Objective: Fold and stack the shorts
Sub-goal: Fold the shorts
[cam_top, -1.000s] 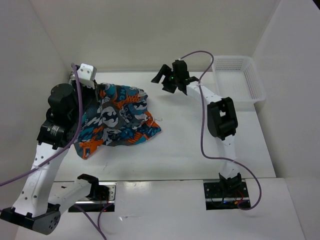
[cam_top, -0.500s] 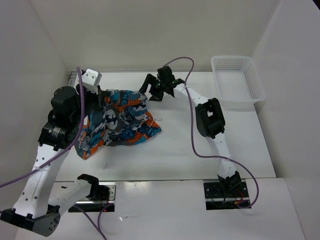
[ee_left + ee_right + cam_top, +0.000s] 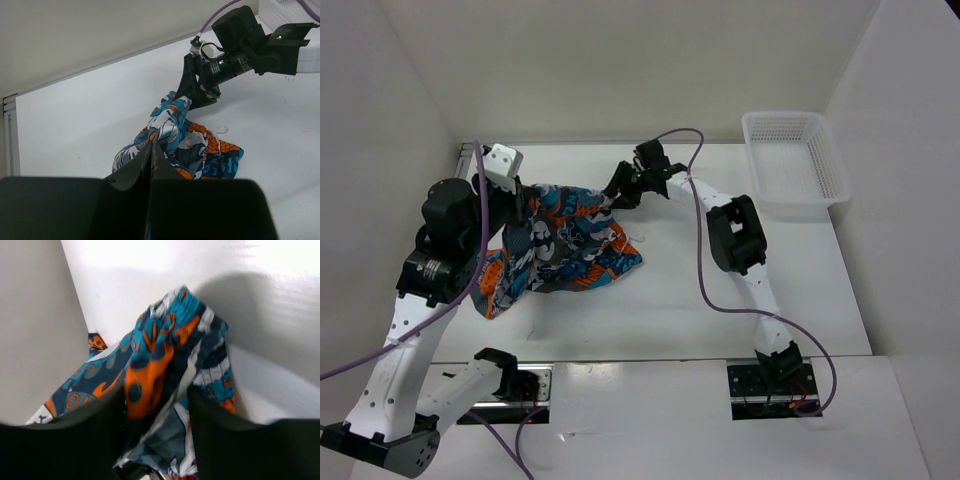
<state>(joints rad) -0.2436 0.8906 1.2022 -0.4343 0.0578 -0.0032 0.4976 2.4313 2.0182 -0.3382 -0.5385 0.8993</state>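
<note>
**Both claws on the shorts at the left of the table**

The white table (image 3: 720,300) fills the floor of a white-walled booth. Seen from above, the left arm (image 3: 430,270) rises from 7 o'clock and leans in over the table's left side. The right arm (image 3: 740,240) stretches from 5 o'clock right across to the far middle, with a purple cable (image 3: 705,270) looping along it.

The shorts (image 3: 565,245) sit at about 10 o'clock on the table, a crumpled heap of teal, orange, black and white. Part of the cloth is drawn up off the surface in a ridge running between the two claws, and the rest spreads on the table towards 6 o'clock of that ridge. A white mesh basket (image 3: 832,160) stands at 2 o'clock, well apart from the shorts.

The left claw (image 3: 151,145) is closed tight on a pinch of the shorts, its two fingers meeting on the fabric at the near end of the ridge. The right claw (image 3: 616,190) is down at the far edge of the shorts, at 2 o'clock of the heap. Its own camera shows a bunched fold of cloth between its fingers (image 3: 215,440), which stand apart on either side of it. Whether they are pressing the cloth or only straddling it, I cannot tell.
</note>
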